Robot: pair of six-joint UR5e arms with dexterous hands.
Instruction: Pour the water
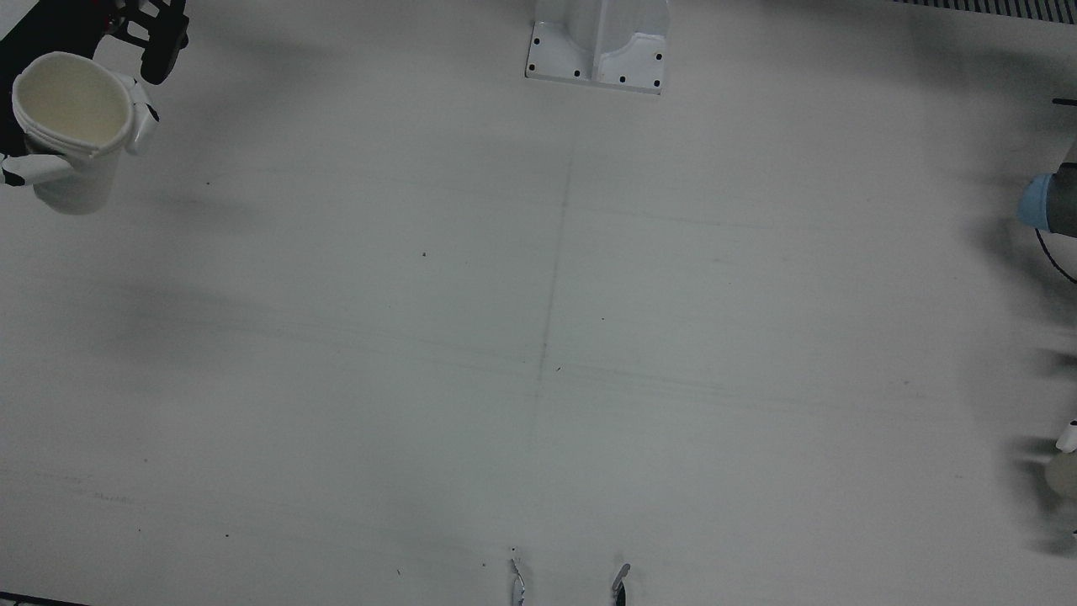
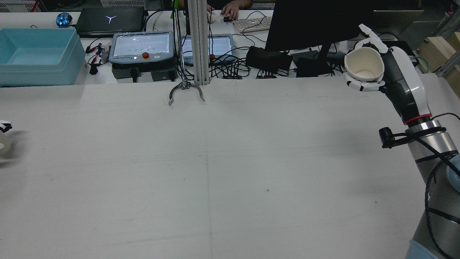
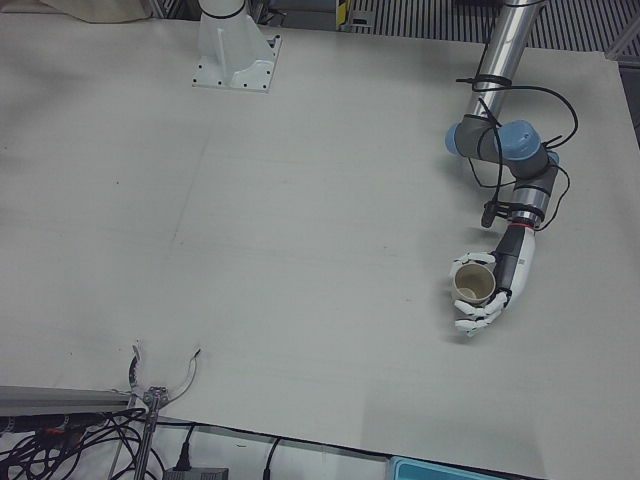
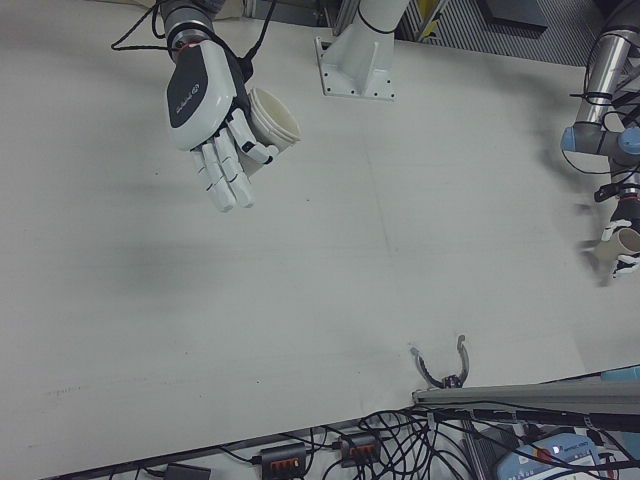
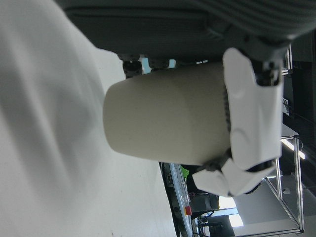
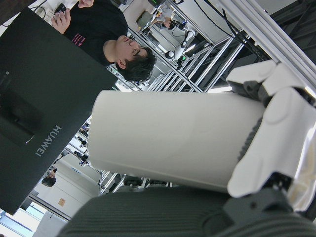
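Front view: matte white table, faint seam down the middle, wide bare room across the centre. At the view's upper left edge, right hand wrapped around an upright cream paper cup, mouth open to the camera, inside looking dry. At the right edge, only a sliver of the left hand.

Rear view: right hand's white fingers curled under and behind the cup, held high over the table's far right edge near a black monitor. Blue bin off the far left corner.

Left-front view: left hand closed around a second cup, upright, near the table's right edge, plain surface all around.

Right-front view: right cup tilted, mouth toward the pedestal.

Left hand view: smooth, slightly tapered cup wall, glossy white fingers clamped around it.

Right hand view: same grip, cup beside the monitor's back.
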